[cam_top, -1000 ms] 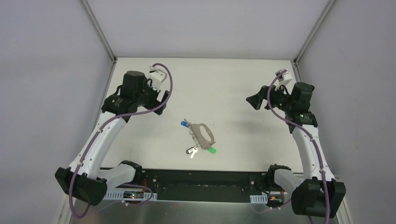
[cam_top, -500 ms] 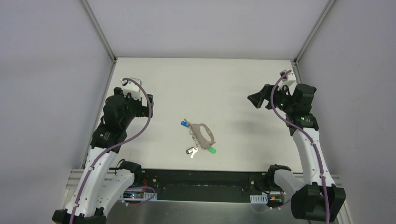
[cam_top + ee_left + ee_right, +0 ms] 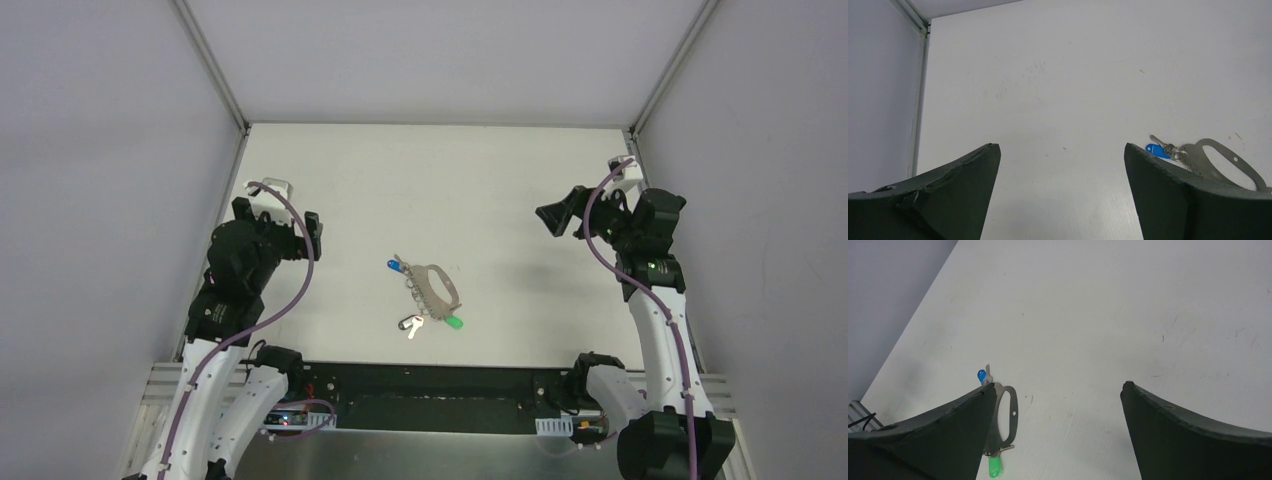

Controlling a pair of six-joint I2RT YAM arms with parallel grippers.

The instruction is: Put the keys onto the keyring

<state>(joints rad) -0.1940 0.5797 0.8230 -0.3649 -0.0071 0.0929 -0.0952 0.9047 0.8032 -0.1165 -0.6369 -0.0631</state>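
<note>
Approach step judged; nothing grasped. Left gripper (image 3: 1060,147) and right gripper (image 3: 1055,385) seen fully spread, empty, well apart from keyring (image 3: 438,287). Next: fine pinch needed on black-headed key (image 3: 408,324).

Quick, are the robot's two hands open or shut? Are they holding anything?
Left gripper: open, holding nothing.
Right gripper: open, holding nothing.

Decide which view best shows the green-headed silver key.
Top external: the small silver key with the green plastic head lies unobstructed beside the grey-beige strap loop. Right wrist shows mainly its head at the bottom edge; left wrist misses it.
</note>
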